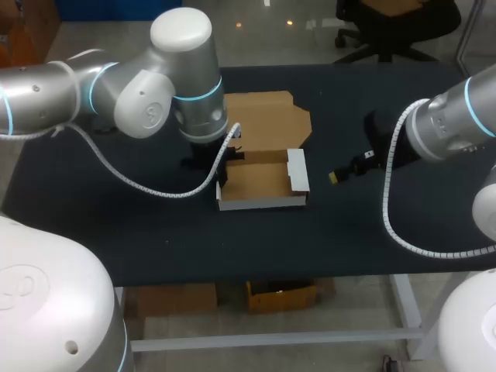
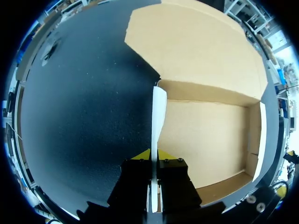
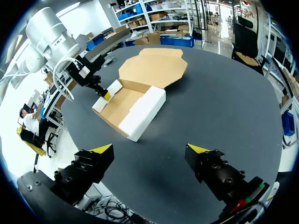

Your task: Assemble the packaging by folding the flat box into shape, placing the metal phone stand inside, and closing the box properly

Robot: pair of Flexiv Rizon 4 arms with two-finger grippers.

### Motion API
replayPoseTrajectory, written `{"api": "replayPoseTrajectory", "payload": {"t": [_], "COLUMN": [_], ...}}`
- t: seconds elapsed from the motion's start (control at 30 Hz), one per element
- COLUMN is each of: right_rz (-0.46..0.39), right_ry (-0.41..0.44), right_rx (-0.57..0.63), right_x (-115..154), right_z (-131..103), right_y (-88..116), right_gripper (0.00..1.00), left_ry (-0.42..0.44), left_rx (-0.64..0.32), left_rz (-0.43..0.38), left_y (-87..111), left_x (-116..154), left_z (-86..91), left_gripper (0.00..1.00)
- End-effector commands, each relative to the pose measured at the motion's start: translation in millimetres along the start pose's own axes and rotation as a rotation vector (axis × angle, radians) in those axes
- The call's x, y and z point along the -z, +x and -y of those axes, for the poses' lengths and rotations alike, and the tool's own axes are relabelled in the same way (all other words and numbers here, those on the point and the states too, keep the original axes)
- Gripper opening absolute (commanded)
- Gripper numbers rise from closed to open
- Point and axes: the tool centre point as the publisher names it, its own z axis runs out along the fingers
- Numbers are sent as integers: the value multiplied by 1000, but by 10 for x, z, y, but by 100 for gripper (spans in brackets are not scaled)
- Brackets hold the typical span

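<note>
Cardboard is pinched in my left gripper (image 2: pixel 153 156): both yellow tips are pressing the box's side flap (image 2: pixel 158 116) from its two faces, so that claw is closed on the flap. I am reading the grip as a way of standing this end wall upright, since the flap is rising on edge straight ahead of the fingers, with bare table (image 1: pixel 116 232) on its outer face and the tray's brown floor on the inner.

The box (image 1: pixel 260 182) is sitting near the middle of the table, partly formed. Its long axis is running across the table from my left towards my right, and its open top is facing up. The near long wall and the right end wall are showing their white outsides and are already standing. The lid (image 1: pixel 267 116) is lying flat on the table, hinged along the far long edge and pointing away from me, which is leaving the tray open for loading. I am not finding the phone stand inside the tray, and I am not able to pick it out with certainty anywhere on the table.

Further right, my right gripper (image 3: pixel 150 149) is hanging above the table, well apart from the box, its fingers spread wide and holding nothing. It is aiming towards the box's white wall, and I am judging it to be waiting its turn.
</note>
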Motion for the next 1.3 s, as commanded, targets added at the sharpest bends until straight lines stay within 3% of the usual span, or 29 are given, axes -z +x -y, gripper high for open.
{"api": "replayPoseTrajectory", "payload": {"t": [0.03,0.43,1.3], "right_rz": [-5,43,-71], "right_ry": [12,135,171], "right_rx": [-4,-125,-268], "right_x": [-10,-187,-322], "right_z": [-20,-91,-86], "right_y": [-4,-2,-146], "right_gripper": [100,100,100], "left_ry": [10,36,47], "left_rx": [-4,-17,-15], "left_rz": [21,41,41], "left_y": [29,16,-3], "left_x": [6,22,29], "left_z": [3,-13,1], "left_gripper": [0,0,0]}}
